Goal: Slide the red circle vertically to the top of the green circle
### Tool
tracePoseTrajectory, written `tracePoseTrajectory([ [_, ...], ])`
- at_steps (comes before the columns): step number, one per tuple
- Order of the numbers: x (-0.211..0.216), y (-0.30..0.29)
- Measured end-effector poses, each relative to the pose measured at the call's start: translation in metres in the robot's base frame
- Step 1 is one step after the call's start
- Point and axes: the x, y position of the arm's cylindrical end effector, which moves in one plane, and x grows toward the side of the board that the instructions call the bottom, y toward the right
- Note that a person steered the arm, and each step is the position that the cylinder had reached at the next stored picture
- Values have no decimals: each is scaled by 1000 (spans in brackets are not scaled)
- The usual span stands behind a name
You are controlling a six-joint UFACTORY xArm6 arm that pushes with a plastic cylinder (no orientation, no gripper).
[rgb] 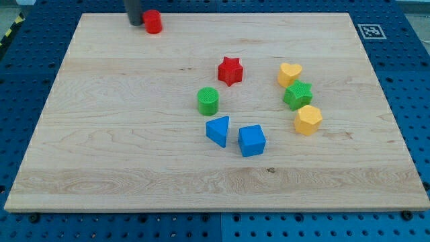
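The red circle [154, 21] sits near the top edge of the wooden board, left of centre. My tip [135, 23] is right beside it, on its left, touching or nearly touching it. The green circle [208, 101] stands near the middle of the board, well below and to the right of the red circle.
A red star [230, 70] lies up-right of the green circle. A blue triangle [218, 130] and a blue cube [252, 140] lie below it. At the right are a yellow heart [289, 73], a green star-like block [297, 95] and a yellow hexagon [308, 119]. The wooden board [101, 154] sits on a blue pegboard.
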Motion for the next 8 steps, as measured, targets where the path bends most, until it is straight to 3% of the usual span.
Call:
tracePoseTrajectory([
  [6, 39, 110],
  [8, 39, 110],
])
